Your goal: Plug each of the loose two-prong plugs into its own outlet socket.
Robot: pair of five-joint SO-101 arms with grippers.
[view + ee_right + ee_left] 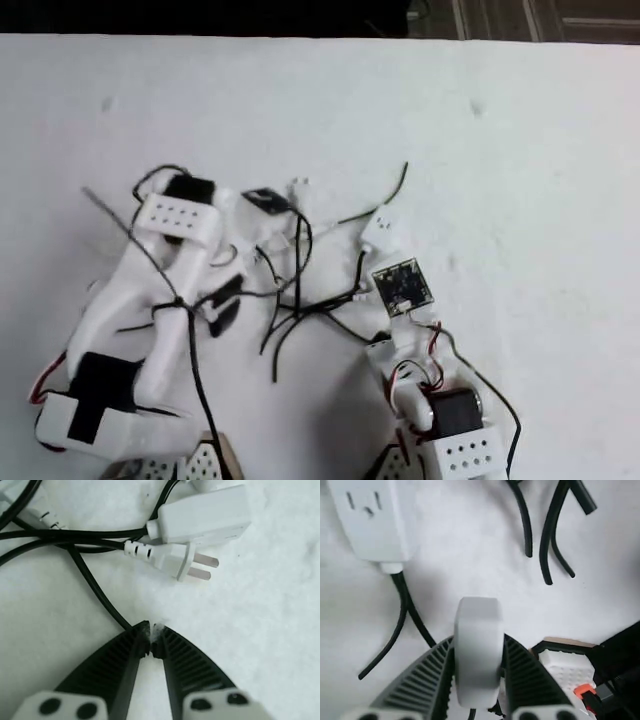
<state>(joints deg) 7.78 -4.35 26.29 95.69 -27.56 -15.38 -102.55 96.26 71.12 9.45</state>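
Plug (175, 560) with 2 prongs lies near my closed right pincer (151, 640), beside a socket block (383, 228) at the pincer's 12 o'clock across the table; my left pincer (477, 645) clamps a white connector (476, 615).

A white table (520, 150) carries a tangle of black cords (287, 320) near its front middle. A white two-prong plug (172, 560) lies flat just beside an outlet block (205, 515). A second outlet block (372, 520) lies by the cords.
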